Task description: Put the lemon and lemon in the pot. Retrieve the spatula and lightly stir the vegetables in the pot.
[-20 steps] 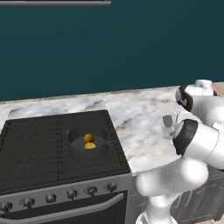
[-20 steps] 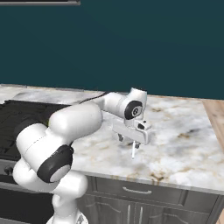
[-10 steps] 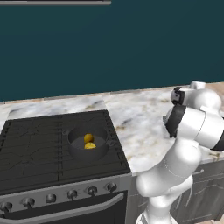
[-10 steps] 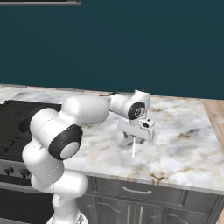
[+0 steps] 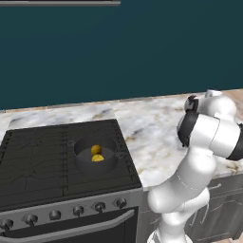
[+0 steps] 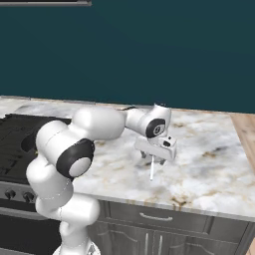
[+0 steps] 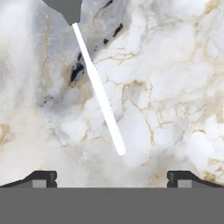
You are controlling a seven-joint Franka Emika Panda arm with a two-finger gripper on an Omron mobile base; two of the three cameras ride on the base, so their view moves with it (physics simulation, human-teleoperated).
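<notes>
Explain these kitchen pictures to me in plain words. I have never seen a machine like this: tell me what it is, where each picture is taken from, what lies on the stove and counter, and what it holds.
The white jointed thing is a robot arm on a driving base, in a computer-drawn kitchen. Two pictures come from cameras on the base, behind the arm to its left and right. The third looks down from the hand itself.

On the black stove stands a low dark pot, with two lemons already inside. On the marble counter lies the spatula, a thin pale handle ending in a small grey blade.

The arm's grasping part, the end effector, hangs just above the spatula. In the hand view its two dark fingertips stand wide apart on either side of the handle's end, so it is open and holds nothing.
</notes>
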